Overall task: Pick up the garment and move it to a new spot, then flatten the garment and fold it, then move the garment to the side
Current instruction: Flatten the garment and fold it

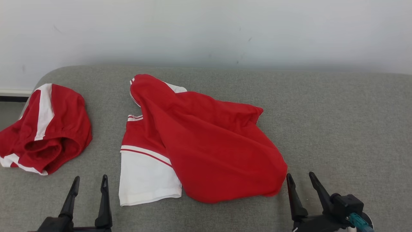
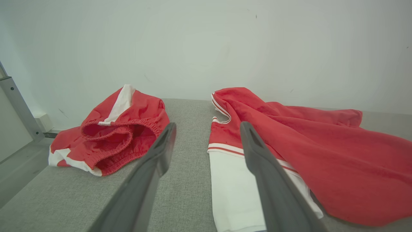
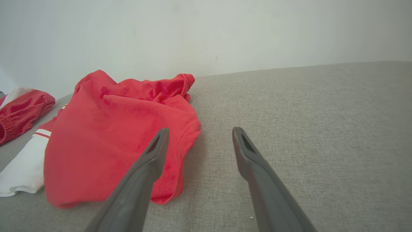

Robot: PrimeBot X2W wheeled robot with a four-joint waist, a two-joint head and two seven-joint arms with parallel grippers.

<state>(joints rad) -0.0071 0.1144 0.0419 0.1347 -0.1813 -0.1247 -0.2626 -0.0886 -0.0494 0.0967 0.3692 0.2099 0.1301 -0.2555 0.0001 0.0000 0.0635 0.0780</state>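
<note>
Plain pale wall point(image 1: 206, 29) across the back, a few faint scuffs on it. Beneath it stretches the grey fabric-covered counter point(image 1: 338, 122), its far left corner rounded. Soft, even light throughout. A grey metal post point(image 2: 19, 106) slants at the left.

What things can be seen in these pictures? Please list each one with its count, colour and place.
shirt: 1, red with a white sleeve and stripes, crumpled in the middle of the padded surface
shorts: 1, red with a white stripe, bunched at the surface's left end
padded surface: 1, grey, under both garments
wall: 1, white, behind the surface
metal bar: 1, grey, far left
left gripper: 1, dark, lower left, open, empty
right gripper: 1, dark, lower right, open, empty, beside the shirt's near corner
</note>
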